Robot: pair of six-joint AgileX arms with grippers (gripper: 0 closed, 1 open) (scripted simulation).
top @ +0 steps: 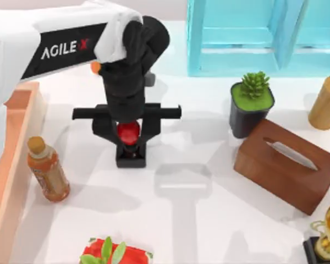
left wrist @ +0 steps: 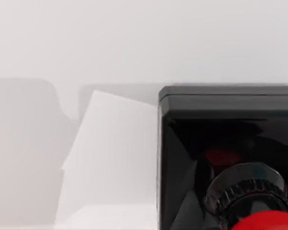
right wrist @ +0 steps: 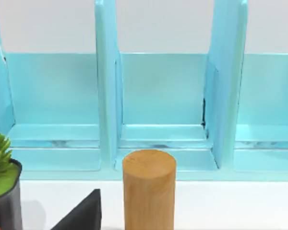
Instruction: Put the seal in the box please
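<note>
The seal, a glossy red knob on a black square base, stands upright on the white table left of centre. My left gripper reaches down over it from the upper left, and its black fingers press the red knob from both sides. In the left wrist view the seal is very close, its black base and part of the red knob showing. The box, with thick peach-orange walls, lies along the table's left edge, left of the seal.
An orange bottle stands between the box and the seal. A potted plant, a brown tissue box, a wooden cylinder and a trophy fill the right side. A cyan frame stands at the back, a red item at the front.
</note>
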